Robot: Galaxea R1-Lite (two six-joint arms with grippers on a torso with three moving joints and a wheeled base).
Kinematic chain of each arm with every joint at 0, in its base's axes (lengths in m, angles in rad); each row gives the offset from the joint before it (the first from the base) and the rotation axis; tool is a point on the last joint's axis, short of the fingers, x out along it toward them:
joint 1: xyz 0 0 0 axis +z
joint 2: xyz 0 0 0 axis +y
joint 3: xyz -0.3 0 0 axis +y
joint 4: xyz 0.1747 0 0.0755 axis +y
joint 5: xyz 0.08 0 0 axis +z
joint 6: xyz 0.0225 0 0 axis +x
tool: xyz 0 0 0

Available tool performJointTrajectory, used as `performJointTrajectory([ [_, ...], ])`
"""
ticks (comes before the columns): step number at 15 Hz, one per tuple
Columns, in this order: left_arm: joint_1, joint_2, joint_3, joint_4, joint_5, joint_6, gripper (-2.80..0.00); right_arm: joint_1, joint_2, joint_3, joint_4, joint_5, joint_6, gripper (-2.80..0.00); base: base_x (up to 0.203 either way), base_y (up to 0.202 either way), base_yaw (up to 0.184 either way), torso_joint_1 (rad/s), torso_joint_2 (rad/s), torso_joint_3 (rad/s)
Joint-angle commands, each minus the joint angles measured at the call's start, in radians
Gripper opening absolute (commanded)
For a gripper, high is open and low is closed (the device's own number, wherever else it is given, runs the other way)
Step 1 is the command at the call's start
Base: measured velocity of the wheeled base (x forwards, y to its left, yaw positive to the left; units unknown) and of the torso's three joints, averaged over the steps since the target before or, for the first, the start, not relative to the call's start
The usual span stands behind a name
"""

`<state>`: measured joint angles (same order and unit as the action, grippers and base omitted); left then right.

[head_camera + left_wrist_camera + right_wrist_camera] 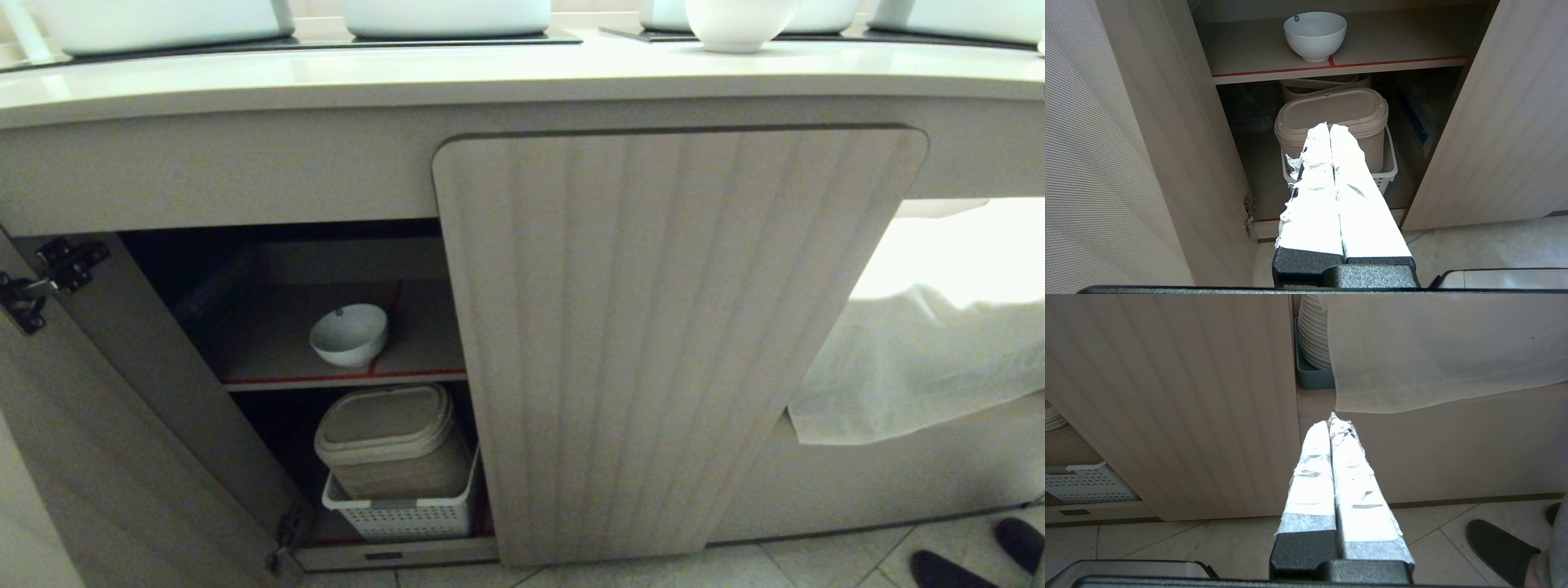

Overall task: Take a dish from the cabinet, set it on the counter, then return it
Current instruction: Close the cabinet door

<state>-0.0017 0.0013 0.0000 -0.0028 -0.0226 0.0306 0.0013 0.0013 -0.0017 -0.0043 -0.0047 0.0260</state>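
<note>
Head view: the dish is sitting lower left on the cabinet shelf, its left door hanging open for reaching.

Left wrist view: the left gripper, fingers pressed together, is pointing toward the dish at top centre.

Right wrist view: the right gripper is idling mid-frame, fingers together, facing the ribbed door.

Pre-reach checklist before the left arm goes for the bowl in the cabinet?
1. Cabinet door swung open: ok.
2. Dish upright on the red-edged shelf, near its front: ok.
3. Left tool open for a grasp: not ok, shut.
4. Left tool empty and outside the cabinet: ok.
5. Right tool shut and empty, facing the closed door: ok.
6. Person's shoes on the floor to the right: not ok, watch them.
</note>
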Motion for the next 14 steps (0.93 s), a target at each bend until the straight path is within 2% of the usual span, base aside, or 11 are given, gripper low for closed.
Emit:
performJointTrajectory([
  [1, 0.0, 0.002, 0.0, 0.0, 0.0, 0.0, -2.8, 0.0, 0.0, 0.0, 0.0, 0.0, 0.0, -2.8, 0.0, 0.0, 0.0, 0.0, 0.0, 0.0],
  [14, 0.0, 0.002, 0.0, 0.0, 0.001, 0.0, -2.8, 0.0, 0.0, 0.0, 0.0, 0.0, 0.0, -2.8, 0.0, 0.0, 0.0, 0.0, 0.0, 0.0],
])
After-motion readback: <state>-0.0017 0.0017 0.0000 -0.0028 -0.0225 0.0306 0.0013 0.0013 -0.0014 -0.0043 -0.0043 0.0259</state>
